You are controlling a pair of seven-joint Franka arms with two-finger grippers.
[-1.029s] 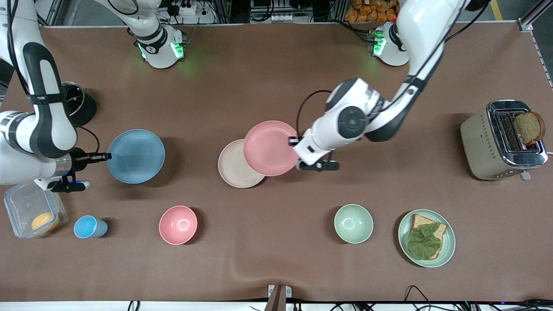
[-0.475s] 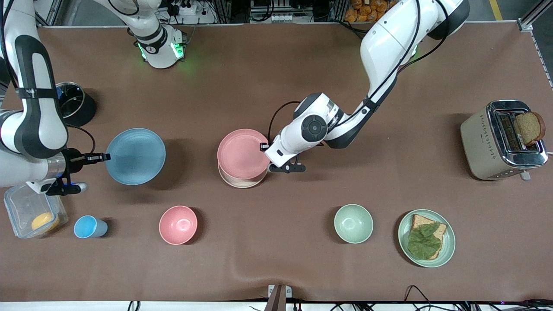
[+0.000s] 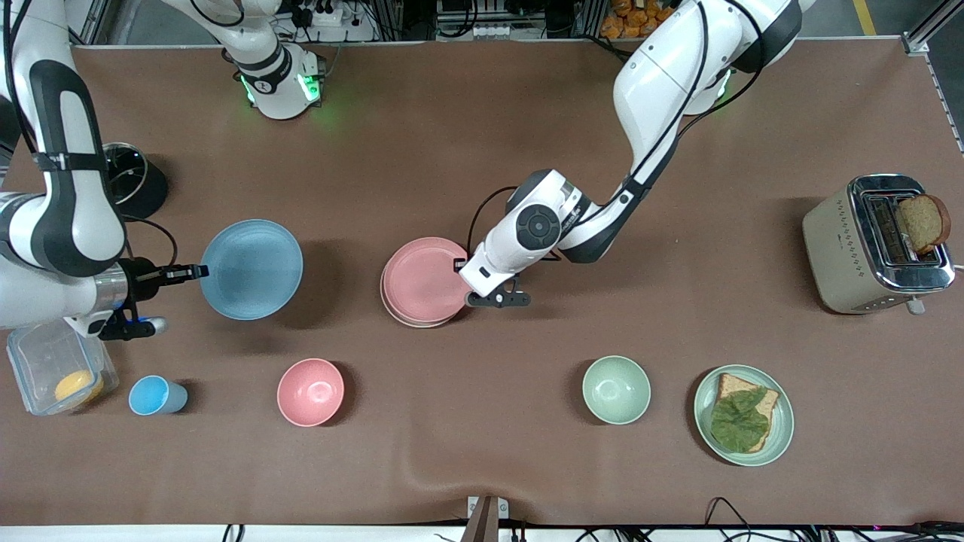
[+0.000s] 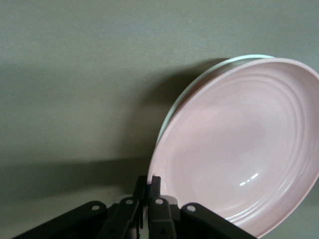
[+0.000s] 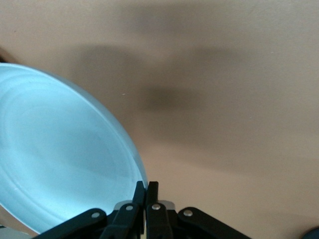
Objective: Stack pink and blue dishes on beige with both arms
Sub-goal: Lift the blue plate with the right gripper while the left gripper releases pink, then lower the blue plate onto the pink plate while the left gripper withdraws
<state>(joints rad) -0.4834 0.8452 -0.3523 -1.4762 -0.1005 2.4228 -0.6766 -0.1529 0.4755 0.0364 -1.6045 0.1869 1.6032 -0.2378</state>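
The left claw (image 3: 459,265) sits at the rim of the pink plate (image 3: 424,280), on the side toward the left arm's end of the brown surface (image 3: 482,150). Its fingers (image 4: 149,186) are pinched tight on that rim, with only the plate's edge between them. The pink plate lies almost squarely over the beige plate (image 3: 392,309), of which just a thin pale crescent shows along the edge nearer the front camera. In the left wrist view the pink plate (image 4: 239,149) is slightly tilted, and a sliver of the lower plate's rim (image 4: 199,84) peeks out past it.

The right claw (image 3: 197,270) is closed on the rim of the blue plate (image 3: 251,269), gripping the edge toward the right arm's end of the surface. The plate is held in the air over the surface, casting a shadow well apart from it, between the stack and the right arm's end. The right wrist view shows the fingers (image 5: 147,191) nearly meeting on the blue plate's (image 5: 60,164) edge.

Nearer the front camera stand a blue cup (image 3: 154,396), a pink bowl (image 3: 310,391), a green bowl (image 3: 616,389) and a green plate (image 3: 783,421) carrying bread with a leaf on it. A toaster (image 3: 843,248) with a slice of bread stands at the left arm's end, and a clear box (image 3: 38,361) lies below the right arm.
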